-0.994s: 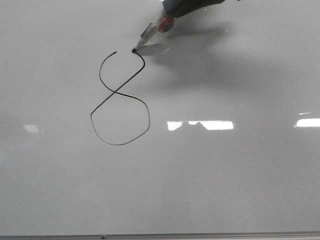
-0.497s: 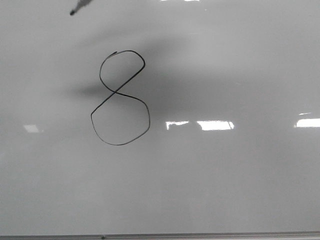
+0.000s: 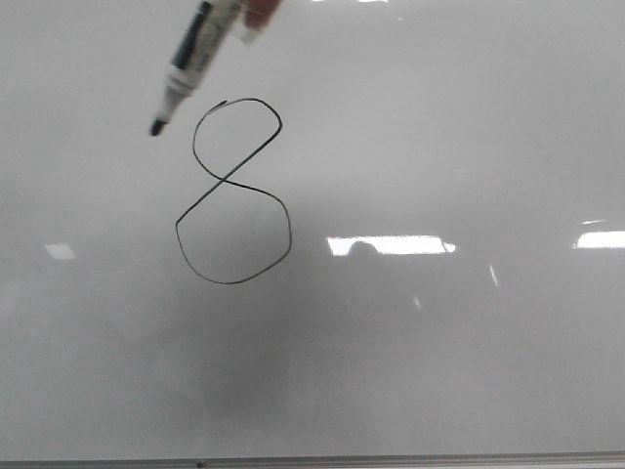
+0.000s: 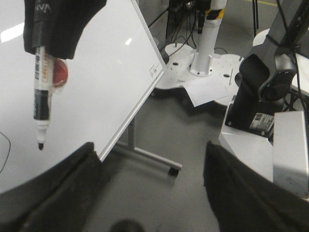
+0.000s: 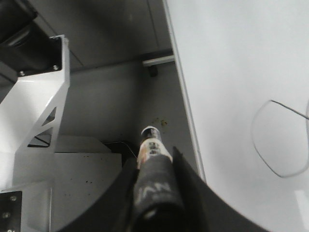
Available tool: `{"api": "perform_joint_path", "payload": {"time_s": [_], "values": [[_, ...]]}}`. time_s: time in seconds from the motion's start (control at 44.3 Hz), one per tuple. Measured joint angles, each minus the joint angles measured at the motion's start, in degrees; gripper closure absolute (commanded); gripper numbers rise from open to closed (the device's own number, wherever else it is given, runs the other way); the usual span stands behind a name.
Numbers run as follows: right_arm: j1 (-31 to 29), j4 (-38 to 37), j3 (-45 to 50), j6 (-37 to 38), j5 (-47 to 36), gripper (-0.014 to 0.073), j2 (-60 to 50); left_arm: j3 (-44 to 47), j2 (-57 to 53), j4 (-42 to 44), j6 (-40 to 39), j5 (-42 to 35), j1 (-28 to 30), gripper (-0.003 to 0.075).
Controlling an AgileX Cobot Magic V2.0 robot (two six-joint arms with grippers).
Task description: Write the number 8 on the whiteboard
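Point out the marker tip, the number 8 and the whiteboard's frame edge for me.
marker tip [image 3: 155,127], front view, on the black nib.
number 8 [image 3: 228,182], front view, on the crossing of its loops.
whiteboard [image 3: 391,460], front view, on the grey frame edge below.

A closed black 8 [image 3: 232,191] sits left of centre on the whiteboard [image 3: 439,371]; a marker [image 3: 191,61] slants in at upper left, tip just beside its upper loop.
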Motion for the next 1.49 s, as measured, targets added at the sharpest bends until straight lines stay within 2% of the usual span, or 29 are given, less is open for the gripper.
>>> {"api": "perform_joint_path", "payload": {"time_s": [0.158, 0.271, 0.474, 0.745, 1.061, 1.129, 1.174, 1.355, 1.445, 1.49], "values": [[9.3, 0.0, 0.0, 0.0, 0.8, 0.0663, -2.0, -3.7, 7.8, 2.7, -0.8, 2.8, 0.0, 0.0199], [12.7, -0.1, 0.0, 0.1, 1.2, 0.0663, -2.8, -5.4, 11.9, 3.3, -0.8, 3.4, 0.0, 0.0221], [13.8, -0.3, 0.0, 0.2, 1.2, 0.0663, -5.3, -6.0, 12.6, 4.3, -0.8, 3.5, 0.0, 0.0339], [13.8, 0.4, 0.0, 0.3, 1.2, 0.0663, -6.3, -6.1, 12.6, 4.5, -0.8, 3.3, 0.0, 0.0598], [13.8, 0.4, 0.0, 0.3, 1.2, 0.0658, -6.3, -6.1, 12.6, 4.5, -0.9, 2.0, 0.0, 0.0714], [13.8, 0.4, 0.0, 0.3, 1.2, 0.0607, -6.3, -6.0, 12.6, 4.5, -0.9, 2.0, 0.0, 0.0742], [13.8, 0.4, 0.0, 0.3, 1.2, 0.0536, -6.3, -6.0, 12.6, 4.5, -0.9, 2.0, 0.0, 0.0741], [13.8, 1.0, 0.0, 0.5, 1.3, 0.0124, -6.2, -6.0, 12.6, 4.6, -0.9, 1.3, 0.0, 0.0741], [13.8, 2.0, 0.0, 0.5, 1.3, -0.0014, -6.0, -6.2, 12.6, 4.6, -0.9, 1.2, 0.0, 0.0741], [13.8, 2.2, 0.0, 0.5, 1.3, -0.0043, -6.0, -6.2, 12.6, 4.6, -0.9, 1.7, 0.0, 0.0741]]}}
